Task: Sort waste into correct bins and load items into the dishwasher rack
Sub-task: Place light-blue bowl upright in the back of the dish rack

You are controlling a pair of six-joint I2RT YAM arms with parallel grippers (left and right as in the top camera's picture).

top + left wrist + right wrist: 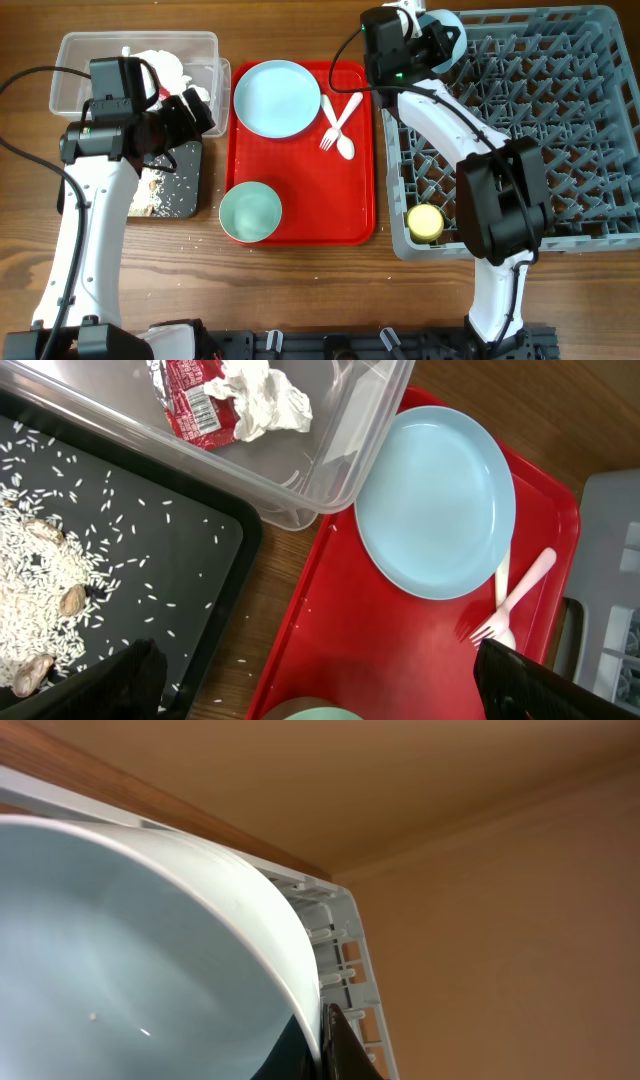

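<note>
My right gripper [447, 40] is shut on the rim of a pale blue bowl [130, 960] and holds it over the far left corner of the grey dishwasher rack [560, 130]. A yellow cup [424, 222] stands in the rack's near left corner. My left gripper [310, 680] is open and empty above the gap between the black tray [190, 180] and the red tray [355, 180]. The light blue plate [277, 97], white fork and spoon [337, 128] and a mint bowl [250, 212] lie on the red tray. The clear tub [80, 50] holds napkins [262, 397] and the red wrapper [192, 400].
The black tray holds rice-like crumbs [40, 580] and brown scraps [72, 600]. A few crumbs lie on the wooden table [300, 290] by the tray. Cables run along both arms.
</note>
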